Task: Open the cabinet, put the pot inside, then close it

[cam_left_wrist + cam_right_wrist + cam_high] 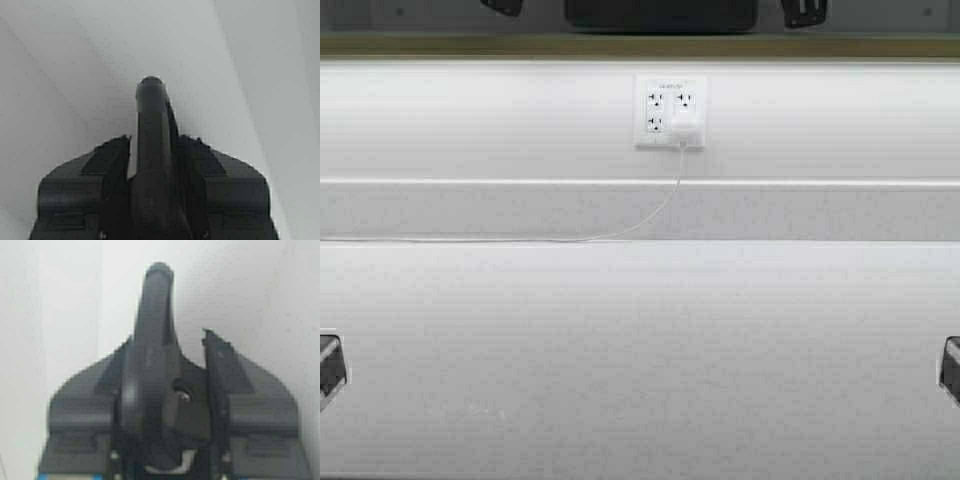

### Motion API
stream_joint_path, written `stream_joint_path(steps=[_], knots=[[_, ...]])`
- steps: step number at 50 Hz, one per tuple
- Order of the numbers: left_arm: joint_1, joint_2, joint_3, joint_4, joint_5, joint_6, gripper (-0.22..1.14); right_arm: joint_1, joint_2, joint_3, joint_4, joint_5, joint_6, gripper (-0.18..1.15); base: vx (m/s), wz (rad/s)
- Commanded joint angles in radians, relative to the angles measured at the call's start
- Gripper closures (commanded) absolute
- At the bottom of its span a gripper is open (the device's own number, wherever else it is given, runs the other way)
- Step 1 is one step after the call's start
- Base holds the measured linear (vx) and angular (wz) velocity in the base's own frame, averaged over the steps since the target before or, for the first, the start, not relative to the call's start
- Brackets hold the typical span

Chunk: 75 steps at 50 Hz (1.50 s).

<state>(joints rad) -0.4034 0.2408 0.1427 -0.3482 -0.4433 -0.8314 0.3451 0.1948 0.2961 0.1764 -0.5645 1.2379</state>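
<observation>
The black pot point(660, 14) shows only as a dark shape at the top edge of the high view, above the cabinet's tan lower edge point(640, 45). My left gripper point(502, 5) and right gripper point(805, 10) are up there on either side of it. In the left wrist view my left gripper point(152, 145) is shut on a black loop handle point(151, 100) of the pot. In the right wrist view my right gripper point(172, 352) is open around the other loop handle point(156, 295). Pale grey surfaces lie behind both. The cabinet doors are out of view.
A white counter point(640, 350) runs below, with a wall outlet point(670, 112) holding a white plug and a cord point(650, 215) trailing left. Parts of my arms show at the left edge point(328, 368) and the right edge point(950, 368).
</observation>
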Motion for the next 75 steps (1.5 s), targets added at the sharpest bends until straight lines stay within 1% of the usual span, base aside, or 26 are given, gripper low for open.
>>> stream_joint_path(steps=[1,6,11,14,16,18,19,22,24,28,29,31,34,36,38,42,52,57,68,71,75], knots=[[-0.041,-0.012,-0.023,0.006,-0.009,0.005,0.88,0.048,-0.015,-0.046,-0.028,-0.023,0.0,0.9,0.01,0.01],[-0.041,-0.003,-0.014,-0.017,-0.009,-0.006,0.88,0.048,-0.005,-0.041,-0.026,-0.021,0.012,0.9,0.01,0.0],[-0.041,0.0,0.003,-0.043,-0.025,-0.043,0.88,0.048,0.002,-0.026,-0.023,-0.023,0.058,0.9,0.01,0.0],[-0.041,0.006,0.014,-0.051,-0.038,-0.069,0.88,0.048,0.002,-0.015,-0.02,-0.028,0.061,0.89,0.0,0.0],[-0.041,0.003,0.018,-0.052,-0.051,-0.086,0.88,0.044,0.002,-0.012,-0.018,-0.032,0.061,0.87,0.0,0.0],[-0.041,0.003,0.026,-0.052,-0.078,-0.097,0.87,0.041,0.002,-0.012,-0.018,-0.04,0.06,0.82,0.0,0.0],[-0.041,0.003,0.029,-0.052,-0.098,-0.104,0.86,0.041,0.002,-0.014,-0.018,-0.046,0.058,0.78,0.0,0.0],[-0.041,0.006,0.037,-0.051,-0.169,-0.114,0.78,0.04,0.005,-0.018,-0.017,-0.081,0.052,0.56,0.0,0.0],[-0.041,0.006,0.04,-0.049,-0.204,-0.118,0.69,0.035,0.006,-0.02,-0.017,-0.114,0.054,0.39,0.0,0.0],[-0.041,0.0,0.041,-0.051,-0.23,-0.126,0.41,0.025,0.002,-0.018,-0.015,-0.15,0.069,0.06,0.0,0.0],[-0.041,-0.002,0.04,-0.052,-0.232,-0.132,0.29,0.021,0.0,-0.017,-0.014,-0.149,0.069,0.0,0.0,0.0],[-0.041,-0.003,0.035,-0.052,-0.232,-0.143,0.14,0.018,-0.003,-0.014,-0.006,-0.146,0.067,-0.08,0.0,0.0],[-0.041,-0.002,0.031,-0.052,-0.235,-0.158,-0.07,0.014,-0.006,-0.012,-0.002,-0.144,0.064,-0.08,0.0,0.0],[-0.041,0.002,0.025,-0.052,-0.238,-0.169,-0.15,0.012,-0.006,-0.009,0.0,-0.144,0.063,-0.07,0.0,0.0],[-0.041,0.002,0.025,-0.052,-0.241,-0.178,-0.15,0.012,-0.005,-0.008,0.0,-0.144,0.06,-0.06,0.0,0.0],[-0.041,0.002,0.026,-0.052,-0.255,-0.189,-0.1,0.011,-0.006,-0.005,0.0,-0.144,0.06,-0.07,0.0,0.0],[-0.034,-0.015,0.044,-0.054,-0.273,-0.193,-0.1,-0.017,-0.028,0.008,0.0,-0.144,0.035,-0.07,0.0,0.0],[-0.018,-0.032,0.067,-0.057,-0.285,-0.193,-0.1,-0.054,-0.058,0.037,0.0,-0.144,0.025,-0.07,0.0,0.0],[0.063,-0.103,0.17,-0.071,-0.319,-0.193,-0.1,-0.161,-0.124,0.124,-0.009,-0.144,0.021,-0.07,0.0,0.0],[0.084,-0.12,0.198,-0.071,-0.33,-0.193,-0.1,-0.181,-0.144,0.138,-0.028,-0.144,0.02,-0.07,0.0,0.0],[0.097,-0.149,0.233,-0.061,-0.342,-0.19,-0.1,-0.196,-0.167,0.15,-0.086,-0.144,0.006,-0.07,0.0,0.0]])
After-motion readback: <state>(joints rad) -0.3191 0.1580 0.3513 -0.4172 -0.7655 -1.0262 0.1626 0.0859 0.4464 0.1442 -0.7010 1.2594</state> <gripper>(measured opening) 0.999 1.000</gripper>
